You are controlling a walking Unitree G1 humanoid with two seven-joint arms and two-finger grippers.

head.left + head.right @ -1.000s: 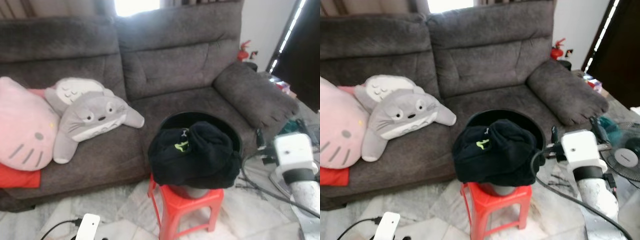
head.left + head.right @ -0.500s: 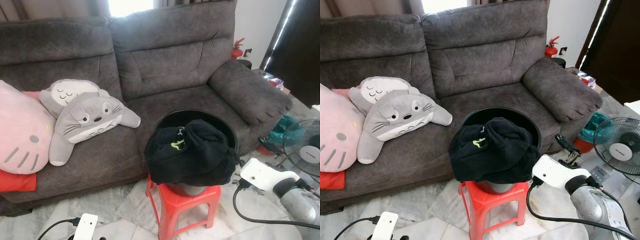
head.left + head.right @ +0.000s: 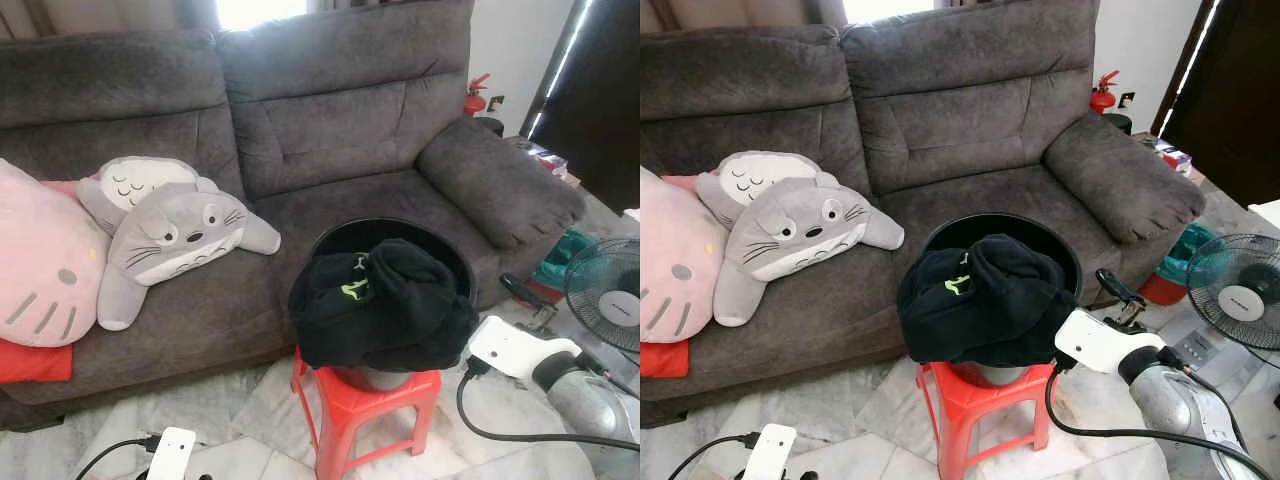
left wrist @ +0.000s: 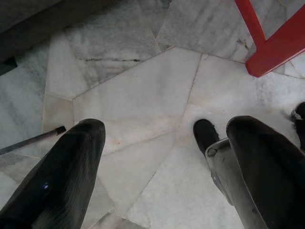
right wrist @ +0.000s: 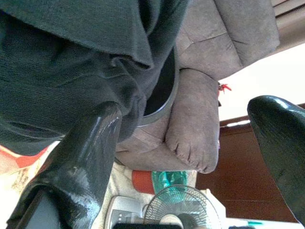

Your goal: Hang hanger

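Writing that could be read was scarce: the black garment [image 3: 980,300] carried a small yellow-green logo [image 3: 959,285] on its upper fold, too small to make out, and the fan [image 3: 1236,290] had a label at its hub that stayed illegible. No hanger could be made out. The garment lay heaped over a round black basket [image 3: 1060,255], which stood on a red stool [image 3: 985,410] in front of a grey sofa [image 3: 970,120].

The right gripper [image 5: 186,148] hung just beside the garment and basket, fingers [image 5: 88,152] spread wide with nothing between them. The left gripper [image 4: 167,162] pointed down at the marble floor [image 4: 143,95], its fingers likewise parted and empty, near a leg of the stool.

A grey plush [image 3: 175,235] and a pink plush [image 3: 45,265] rested on the sofa seat.
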